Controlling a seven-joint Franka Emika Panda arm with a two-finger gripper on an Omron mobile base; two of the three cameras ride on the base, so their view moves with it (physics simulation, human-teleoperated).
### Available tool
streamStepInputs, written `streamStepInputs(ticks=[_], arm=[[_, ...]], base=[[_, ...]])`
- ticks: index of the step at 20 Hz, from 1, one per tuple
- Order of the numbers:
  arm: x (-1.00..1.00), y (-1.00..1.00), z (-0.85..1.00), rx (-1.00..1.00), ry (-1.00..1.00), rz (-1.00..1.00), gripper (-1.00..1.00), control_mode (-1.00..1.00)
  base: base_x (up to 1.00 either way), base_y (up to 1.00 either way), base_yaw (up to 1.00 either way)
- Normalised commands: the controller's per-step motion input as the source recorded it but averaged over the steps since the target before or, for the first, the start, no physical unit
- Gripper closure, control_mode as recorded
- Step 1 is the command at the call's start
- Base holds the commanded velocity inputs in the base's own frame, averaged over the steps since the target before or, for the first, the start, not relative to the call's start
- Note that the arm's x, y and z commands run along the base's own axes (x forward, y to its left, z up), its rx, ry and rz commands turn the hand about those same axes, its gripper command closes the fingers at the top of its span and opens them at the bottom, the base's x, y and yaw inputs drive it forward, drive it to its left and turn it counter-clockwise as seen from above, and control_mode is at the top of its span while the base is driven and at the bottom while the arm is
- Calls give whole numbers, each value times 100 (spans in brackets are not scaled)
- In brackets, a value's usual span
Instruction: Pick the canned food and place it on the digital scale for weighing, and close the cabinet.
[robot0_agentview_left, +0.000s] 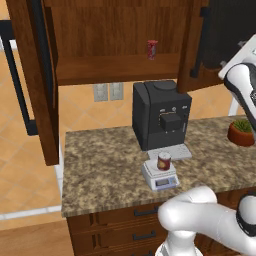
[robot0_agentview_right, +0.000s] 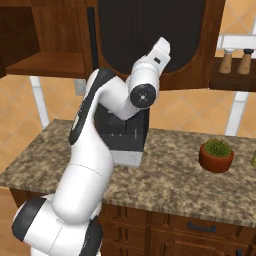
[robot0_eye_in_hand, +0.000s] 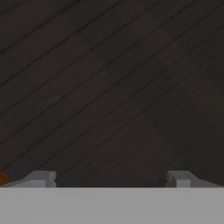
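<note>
The canned food, a squat maroon tin with a pale label, stands upright on the square plate of the digital scale on the counter in front of the coffee machine. The cabinet hangs above with both doors swung open. My arm is raised high to the right door. In the hand view my gripper is open, fingertips wide apart, with the door's dark ribbed panel very close in front and nothing between them.
A slim red can stands on the cabinet shelf. The black coffee machine sits behind the scale. A potted plant is on the counter at the right. The left door juts out past the counter's left end.
</note>
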Motion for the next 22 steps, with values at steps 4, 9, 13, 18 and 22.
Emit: streamStepInputs(ticks=[4, 9, 13, 18, 22], arm=[[71, 0, -23, 0, -4, 0, -100, -100], [89, 0, -38, 0, -5, 0, -100, -100], [80, 0, -49, 1, -11, 0, -100, -100], [59, 0, -52, 0, -13, 0, -100, -100], [-74, 5, -1, 6, -6, 0, -100, -100]], base=[[0, 0, 0], [0, 0, 0], [0, 0, 0], [0, 0, 0], [0, 0, 0]])
